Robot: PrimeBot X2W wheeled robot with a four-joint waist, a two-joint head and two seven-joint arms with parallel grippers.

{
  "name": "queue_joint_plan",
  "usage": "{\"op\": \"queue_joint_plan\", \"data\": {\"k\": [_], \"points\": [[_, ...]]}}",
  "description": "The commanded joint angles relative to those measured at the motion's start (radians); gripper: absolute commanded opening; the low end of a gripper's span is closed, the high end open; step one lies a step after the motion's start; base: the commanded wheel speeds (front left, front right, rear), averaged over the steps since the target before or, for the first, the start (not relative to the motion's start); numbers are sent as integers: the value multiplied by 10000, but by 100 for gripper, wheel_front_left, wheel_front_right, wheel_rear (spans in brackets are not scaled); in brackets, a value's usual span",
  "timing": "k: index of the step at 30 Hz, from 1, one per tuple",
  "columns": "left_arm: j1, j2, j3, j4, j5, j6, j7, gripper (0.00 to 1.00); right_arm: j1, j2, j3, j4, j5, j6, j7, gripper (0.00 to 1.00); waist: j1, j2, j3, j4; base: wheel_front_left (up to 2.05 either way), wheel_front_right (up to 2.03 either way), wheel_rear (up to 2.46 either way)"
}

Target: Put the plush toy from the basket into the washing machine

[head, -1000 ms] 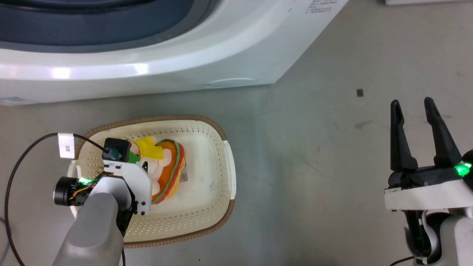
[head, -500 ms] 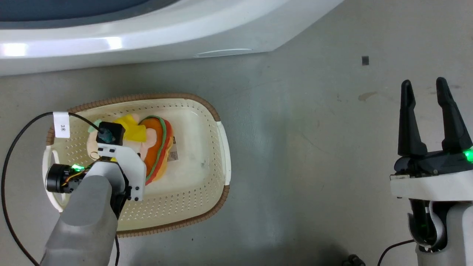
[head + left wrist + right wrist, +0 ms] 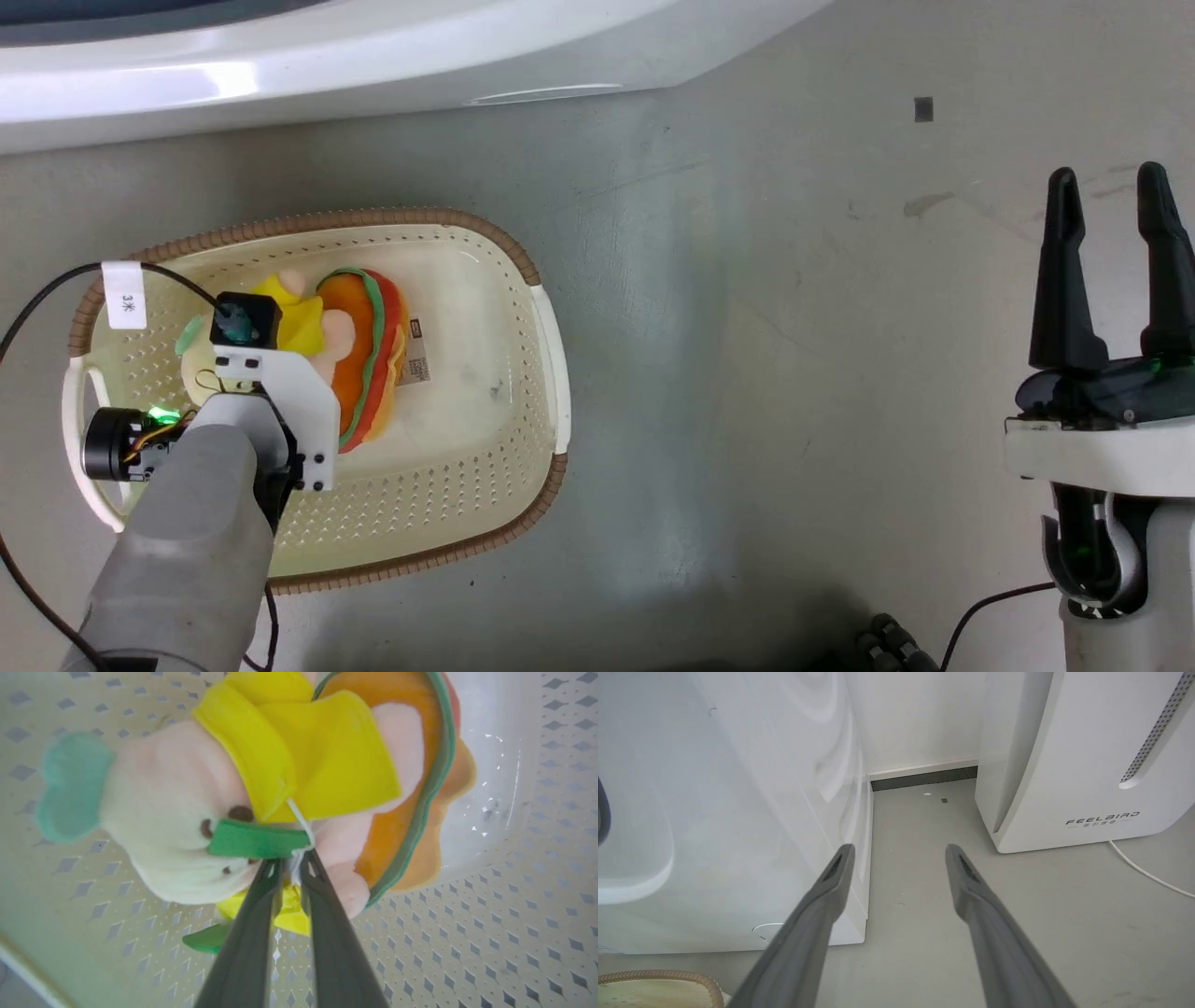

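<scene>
The plush toy (image 3: pixel 359 350), pink with yellow clothing and an orange hamburger, is in the cream basket (image 3: pixel 373 217) on the floor. In the left wrist view my left gripper (image 3: pixel 290 865) is shut on the plush toy (image 3: pixel 317 760), its two fingers pinching the white string by the green tag (image 3: pixel 254 842). The head view hides those fingers under my left wrist (image 3: pixel 271 401). The washing machine (image 3: pixel 373 56) runs along the top edge, its door out of view. My right gripper (image 3: pixel 1111 187) stands open and apart at the right, holding nothing.
In the right wrist view the washing machine's white side (image 3: pixel 714 812) is at the left and a white FEELBIRD appliance (image 3: pixel 1087 765) at the right, with grey floor between them. A paper label (image 3: pixel 415 355) lies on the basket bottom. A black cable (image 3: pixel 56 280) loops from my left wrist.
The head camera has tilted, sliding the washing machine up and the basket up and left. The toy has shifted off the paper label with my left gripper. The right gripper stays open.
</scene>
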Motion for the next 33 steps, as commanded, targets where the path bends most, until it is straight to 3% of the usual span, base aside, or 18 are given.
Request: {"op": "queue_joint_plan", "data": {"k": [1, 13, 33], "points": [[-241, -16, -61, 252, -67, -57, -37, 0, -277, -4, -48, -58, 90, -6, -82, 100, -1, 0, 8, -10, 0, 0, 0], [-272, -326, -287, 1486, -632, -259, -623, 0, -103, -4, -262, 495, 130, -7, -331, 100, -1, 0, -949, 74, 0, 0, 0], [1846, -1463, -896, 1586, -949, -970, -3308, 0, 1615, -4, -395, 1103, -361, -7, -352, 100, -1, 0, -5053, 1263, 0, 0, 0]]}}
